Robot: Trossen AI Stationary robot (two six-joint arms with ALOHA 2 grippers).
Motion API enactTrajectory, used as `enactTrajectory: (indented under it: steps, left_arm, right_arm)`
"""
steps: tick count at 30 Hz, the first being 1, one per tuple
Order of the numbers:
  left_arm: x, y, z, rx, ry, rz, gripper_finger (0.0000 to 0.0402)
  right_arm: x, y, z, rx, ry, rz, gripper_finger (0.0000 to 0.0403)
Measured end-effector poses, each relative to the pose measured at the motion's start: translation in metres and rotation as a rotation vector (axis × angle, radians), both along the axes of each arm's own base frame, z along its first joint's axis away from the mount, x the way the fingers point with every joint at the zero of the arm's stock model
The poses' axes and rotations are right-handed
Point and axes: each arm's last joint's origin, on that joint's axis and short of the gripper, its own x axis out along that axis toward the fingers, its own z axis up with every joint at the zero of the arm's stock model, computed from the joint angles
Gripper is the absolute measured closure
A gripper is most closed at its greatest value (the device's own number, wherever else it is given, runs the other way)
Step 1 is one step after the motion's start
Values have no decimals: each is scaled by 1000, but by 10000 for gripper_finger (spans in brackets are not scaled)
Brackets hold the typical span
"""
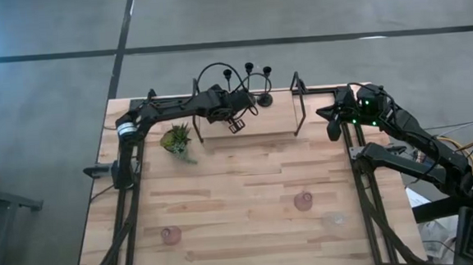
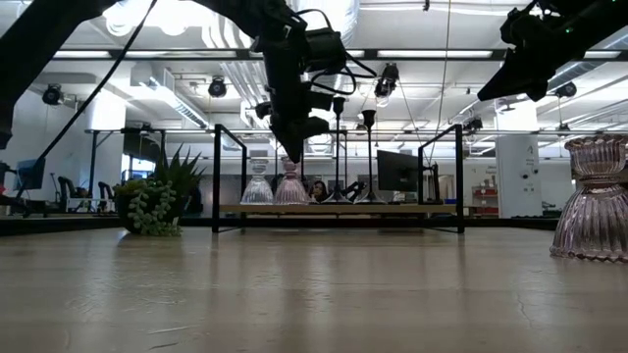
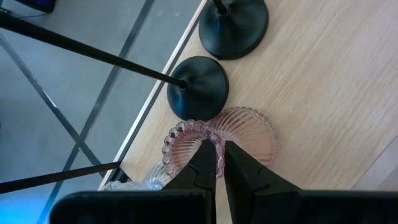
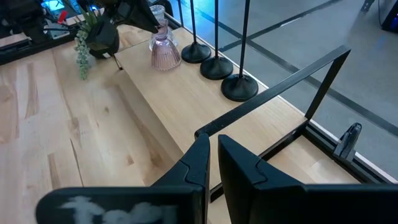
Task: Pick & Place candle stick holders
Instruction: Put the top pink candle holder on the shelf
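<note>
The left gripper (image 3: 219, 163) is up at the raised shelf (image 4: 186, 93) at the back of the surface, its jaws clamped on the rim of a pink glass holder (image 3: 217, 140) standing beside three black stemmed holders (image 4: 217, 65). It looks like the placing step; next the jaws should open and lift away. Two more pink holders (image 1: 304, 201) and one clear one (image 1: 336, 220) wait on the surface. The right gripper (image 4: 211, 158) hangs at the shelf's right end, jaws nearly together and holding nothing.

The shelf (image 4: 186, 93) is crowded with black holders (image 4: 217, 65) beside the pink glass (image 4: 165, 53); the table (image 1: 240, 198) middle is open.
</note>
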Motion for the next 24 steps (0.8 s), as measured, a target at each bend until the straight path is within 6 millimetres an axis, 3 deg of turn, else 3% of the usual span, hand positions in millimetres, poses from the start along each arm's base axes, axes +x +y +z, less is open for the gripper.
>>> enactTrajectory:
  steps: [19, 24]
  left_arm:
    - [1, 1, 0, 0, -6, -11, 386]
    - [3, 1, -1, -2, -17, -24, 354]
  right_arm:
    - [0, 0, 0, 0, 0, 0, 374]
    - [0, 0, 0, 0, 0, 0, 374]
